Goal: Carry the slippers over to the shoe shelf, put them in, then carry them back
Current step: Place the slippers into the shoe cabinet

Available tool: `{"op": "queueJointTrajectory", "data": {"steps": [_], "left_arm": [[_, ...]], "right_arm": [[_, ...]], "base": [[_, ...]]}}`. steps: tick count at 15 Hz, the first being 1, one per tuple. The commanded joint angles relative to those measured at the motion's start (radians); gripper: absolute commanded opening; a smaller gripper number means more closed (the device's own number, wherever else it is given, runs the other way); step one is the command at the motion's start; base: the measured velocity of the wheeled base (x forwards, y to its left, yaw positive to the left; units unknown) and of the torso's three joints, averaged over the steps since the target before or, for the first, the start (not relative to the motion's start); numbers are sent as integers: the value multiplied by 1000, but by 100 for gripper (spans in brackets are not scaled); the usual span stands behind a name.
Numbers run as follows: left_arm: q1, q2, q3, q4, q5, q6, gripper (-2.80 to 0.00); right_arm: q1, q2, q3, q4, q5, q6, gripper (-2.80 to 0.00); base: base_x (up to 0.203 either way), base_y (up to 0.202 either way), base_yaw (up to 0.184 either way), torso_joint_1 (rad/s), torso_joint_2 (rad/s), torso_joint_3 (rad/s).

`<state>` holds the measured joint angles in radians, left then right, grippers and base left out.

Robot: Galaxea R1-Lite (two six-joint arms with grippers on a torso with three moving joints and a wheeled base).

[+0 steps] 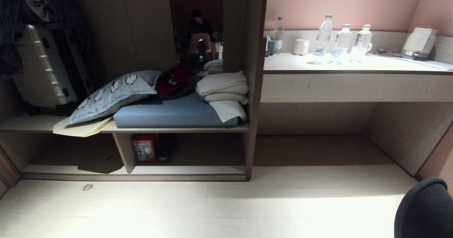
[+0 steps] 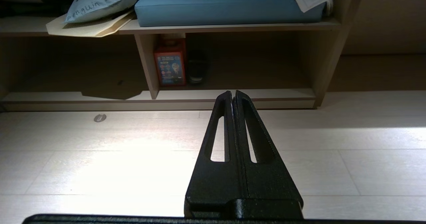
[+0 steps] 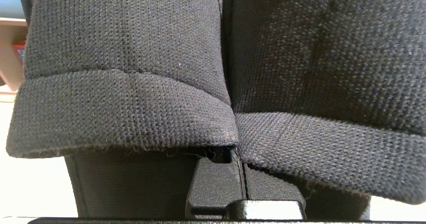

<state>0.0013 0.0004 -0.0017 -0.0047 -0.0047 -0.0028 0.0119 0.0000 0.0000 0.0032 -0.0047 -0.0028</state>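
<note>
The slippers (image 3: 133, 94) were held pinched together in the closed right pincer (image 3: 244, 180); the left pincer (image 2: 233, 96) was shut and empty. The shoe shelf (image 1: 198, 169) lay ahead, partly taken by a red box (image 1: 144, 147). A loose pinch could have dropped one slipper.

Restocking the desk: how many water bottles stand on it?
4: one at the desk's left end beside the cups, three together mid-desk. None seems hidden.

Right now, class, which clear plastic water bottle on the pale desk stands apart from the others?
The leftmost clear plastic bottle, back near the white mug; the other three bottles stand close together in a row nearer the white kettle.
</note>
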Motion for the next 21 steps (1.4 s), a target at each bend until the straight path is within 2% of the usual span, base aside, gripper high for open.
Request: {"op": "queueJointTrajectory", "data": {"steps": [1,21], "left_arm": [[0,0,0,-1,0,0,-280],[0,0,0,0,0,-2,-280]], "right_arm": [[0,0,2,0,0,0,-280],[0,0,2,0,0,0,-280]], "base": [[0,192,-4,2,7,-1],[0,195,-2,3,0,1]]}}
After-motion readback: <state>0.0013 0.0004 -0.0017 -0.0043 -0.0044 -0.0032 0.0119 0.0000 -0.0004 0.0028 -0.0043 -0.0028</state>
